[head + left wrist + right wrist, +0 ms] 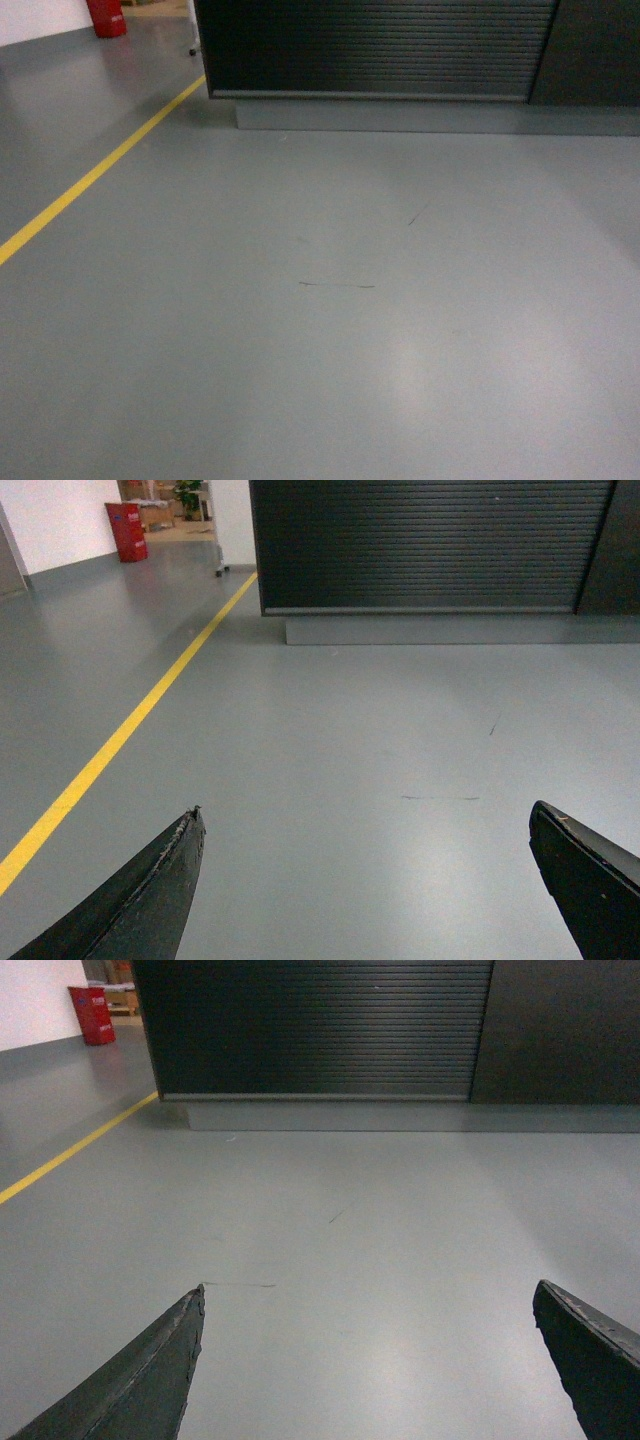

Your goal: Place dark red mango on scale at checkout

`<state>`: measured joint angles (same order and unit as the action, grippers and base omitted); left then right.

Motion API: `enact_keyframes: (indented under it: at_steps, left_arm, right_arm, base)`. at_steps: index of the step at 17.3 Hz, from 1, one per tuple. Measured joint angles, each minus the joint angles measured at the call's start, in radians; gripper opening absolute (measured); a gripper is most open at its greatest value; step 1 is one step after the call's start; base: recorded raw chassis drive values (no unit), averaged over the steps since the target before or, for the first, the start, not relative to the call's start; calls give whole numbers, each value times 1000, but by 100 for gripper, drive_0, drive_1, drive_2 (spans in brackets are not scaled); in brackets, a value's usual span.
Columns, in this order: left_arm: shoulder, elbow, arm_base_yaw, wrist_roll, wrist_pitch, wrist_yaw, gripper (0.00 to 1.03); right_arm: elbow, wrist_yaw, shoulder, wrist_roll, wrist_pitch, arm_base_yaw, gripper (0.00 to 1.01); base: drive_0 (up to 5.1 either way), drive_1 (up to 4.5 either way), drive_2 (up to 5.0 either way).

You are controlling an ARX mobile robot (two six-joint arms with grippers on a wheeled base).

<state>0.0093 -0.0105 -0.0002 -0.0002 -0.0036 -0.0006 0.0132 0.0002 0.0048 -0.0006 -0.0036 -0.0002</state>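
Rolling up on the checkout (pixel 380 45), by the look of it, with nothing in hand. Left gripper (pixel 365 880) spread wide, jaws released, only bare grey floor (pixel 350 730) between the two black fingertips. Right gripper (pixel 368 1360) the same: gaping, empty, floor in the gap. No dark red mango anywhere in the three views, and no scale either; presumably up on the counter top, above the frame, but cannot tell from here.

Best handled as an approach: square up to the ribbed front dead ahead of both sets of jaws, close in steadily, stop short of the grey plinth (pixel 430 115) at the base, then lift the view to find the fruit. Worth keeping clear of the yellow line (pixel 130 725) running off ahead and to the left of the left jaws.

Surfaces now. Floor smooth, painted, faintly glossy, a pale sheen of light and a couple of thin dark scuffs just ahead of the fingertips. Counter front matt black, fine horizontal ribs, a plain flat panel beside it beyond the right jaws. Fingertips dark, tapered, curving inward to blunt points. Red bin (pixel 127 530) far off, beyond and left.
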Motion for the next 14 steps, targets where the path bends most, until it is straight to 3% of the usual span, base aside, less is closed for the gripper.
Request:
enact_keyframes:
  at_steps: [5, 14]
  left_arm:
    - [0, 0, 0, 0, 0, 0, 98]
    - [0, 0, 0, 0, 0, 0, 98]
  right_arm:
    - [0, 0, 0, 0, 0, 0, 98]
    - [0, 0, 0, 0, 1, 0, 98]
  base:
    - [0, 0, 0]
    - [-3, 262, -268]
